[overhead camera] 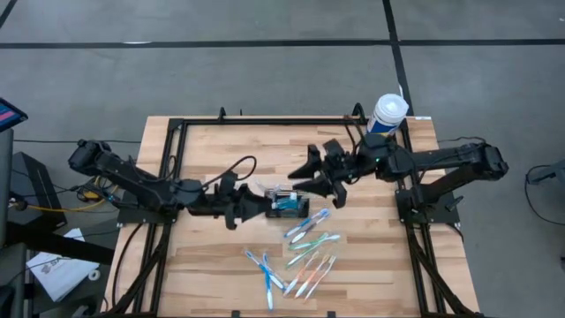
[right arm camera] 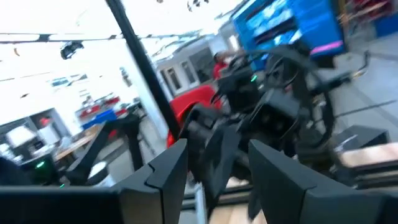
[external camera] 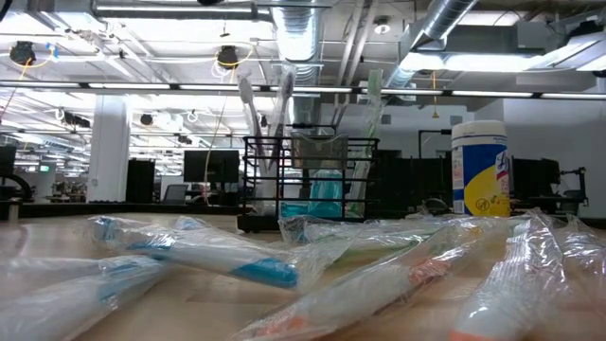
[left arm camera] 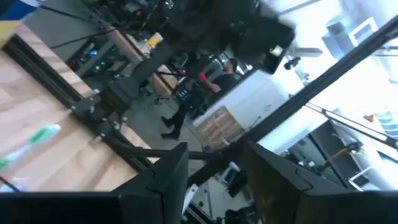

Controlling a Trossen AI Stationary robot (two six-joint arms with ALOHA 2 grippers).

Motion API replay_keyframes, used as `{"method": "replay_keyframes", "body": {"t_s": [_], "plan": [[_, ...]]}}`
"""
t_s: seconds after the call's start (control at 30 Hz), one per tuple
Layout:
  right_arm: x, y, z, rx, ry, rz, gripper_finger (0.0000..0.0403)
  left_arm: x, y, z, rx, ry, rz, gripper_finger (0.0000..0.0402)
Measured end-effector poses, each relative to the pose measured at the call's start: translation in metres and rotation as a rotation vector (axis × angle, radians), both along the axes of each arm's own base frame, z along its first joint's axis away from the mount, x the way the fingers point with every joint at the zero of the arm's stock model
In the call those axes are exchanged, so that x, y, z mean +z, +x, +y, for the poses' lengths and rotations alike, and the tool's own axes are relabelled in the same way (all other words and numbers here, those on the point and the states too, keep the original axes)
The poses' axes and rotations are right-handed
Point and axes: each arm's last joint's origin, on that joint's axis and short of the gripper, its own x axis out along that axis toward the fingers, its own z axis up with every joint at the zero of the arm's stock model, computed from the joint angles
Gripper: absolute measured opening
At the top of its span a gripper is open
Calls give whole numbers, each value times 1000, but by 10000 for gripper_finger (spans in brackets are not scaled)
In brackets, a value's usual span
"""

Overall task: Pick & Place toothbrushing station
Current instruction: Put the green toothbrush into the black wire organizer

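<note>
Wooden bench [overhead camera: 221, 265] middle carries the toothbrushing station [overhead camera: 289, 205], its left edge hidden by the left pincer [overhead camera: 265, 206], seen spread beside it; the right pincer [overhead camera: 305, 174] is spread just above.

I am working in an open-plan industrial lab: exposed silver ducts [external camera: 312, 38] overhead, grey concrete floor [overhead camera: 265, 62], monitors [external camera: 210, 169] mid-left.

Overhead and low views share caddy [overhead camera: 289, 204].
</note>
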Motion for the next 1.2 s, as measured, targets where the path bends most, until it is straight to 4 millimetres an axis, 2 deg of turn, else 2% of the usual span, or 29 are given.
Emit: {"method": "replay_keyframes", "body": {"t_s": [0.2,0.47,0.7,0.83,1.0,1.2], "plan": [[6,0,-17,-147,-4,-62,161,7,2,12,6,-10,-62,145],[14,-1,-36,-427,-30,-163,161,22,-5,49,-150,37,-115,133],[11,-1,-42,-484,-27,-131,161,34,-15,74,-164,102,-172,120],[2,2,-36,-460,-34,-32,155,37,-19,87,-184,147,-187,118],[-24,3,-28,-417,101,250,131,39,-23,104,-142,171,-191,117],[-48,-3,-4,-359,221,524,117,41,-26,113,-150,194,-201,117]]}}
